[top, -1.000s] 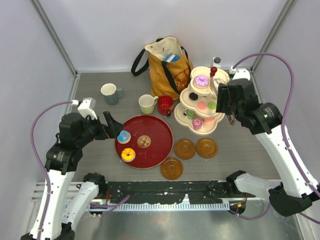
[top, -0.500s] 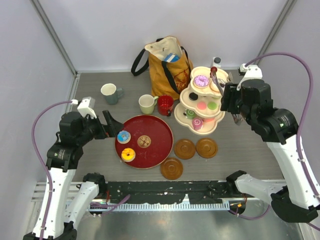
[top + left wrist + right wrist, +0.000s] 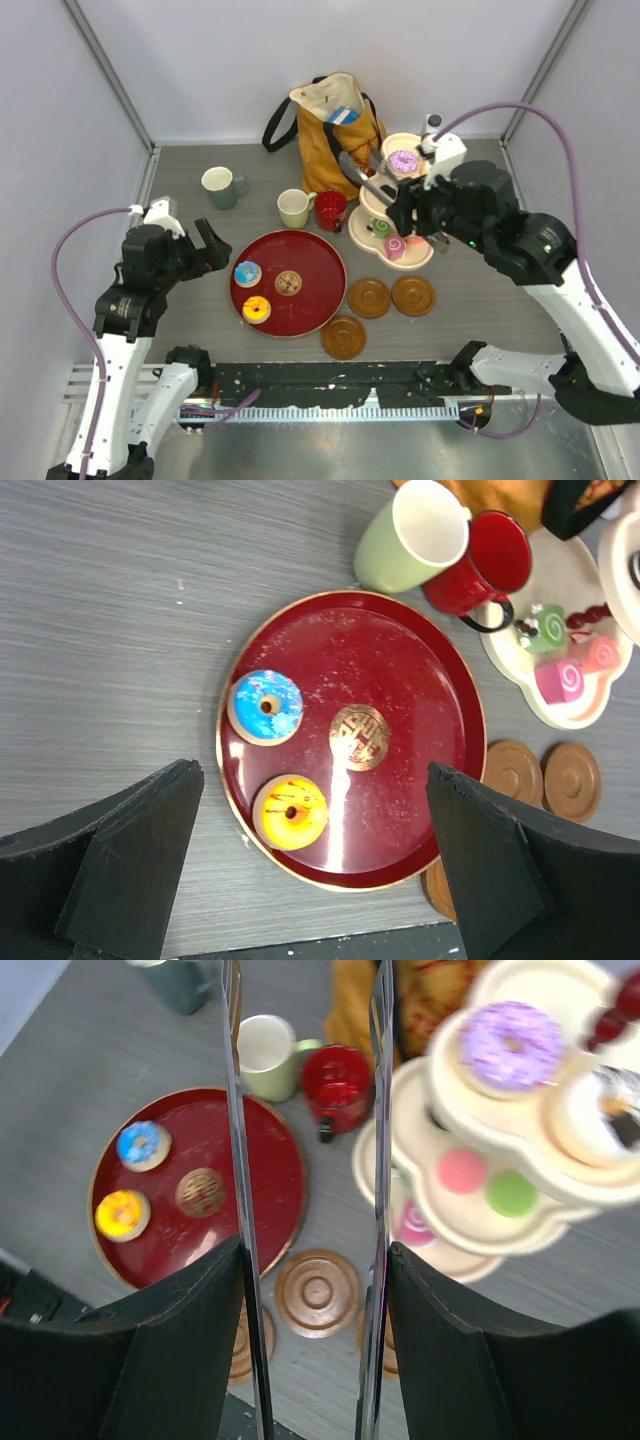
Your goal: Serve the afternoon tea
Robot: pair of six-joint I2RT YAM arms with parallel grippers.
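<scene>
**Right arm swung across the stand, left arm drawn back**

Since a second ago the right gripper [image 3: 402, 206] has been carried from beside the stand [image 3: 570, 575] to above it. The metal tongs it holds are now stretched past the upper tiers toward the bag [image 3: 335, 135]. In the wrist view those tongs are seen parted and parallel, held between the gripper's fingers. The left gripper [image 3: 208, 247] has been pulled slightly away from the tray [image 3: 420, 680] and is spread to its widest, empty.

Two sweets are left on the tray, a blue donut [image 3: 267, 706] and a yellow donut [image 3: 291, 811]. A brown disc [image 3: 360, 737] lies beside them; whether it is a sweet or the tray's emblem cannot be told. A purple donut [image 3: 512, 1045] is set on the top tier, macarons [image 3: 462, 1172] on the middle and roll cakes [image 3: 563, 679] on the bottom. The mugs [image 3: 410, 535] and saucers [image 3: 369, 297] are kept apart, none yet paired.

The donuts are judged light, rigid and smooth-glazed, so a slip is possible. Each is best pinched across its outer edge, low down. The mugs are likely heavier and are better taken by the wall at the rim.
</scene>
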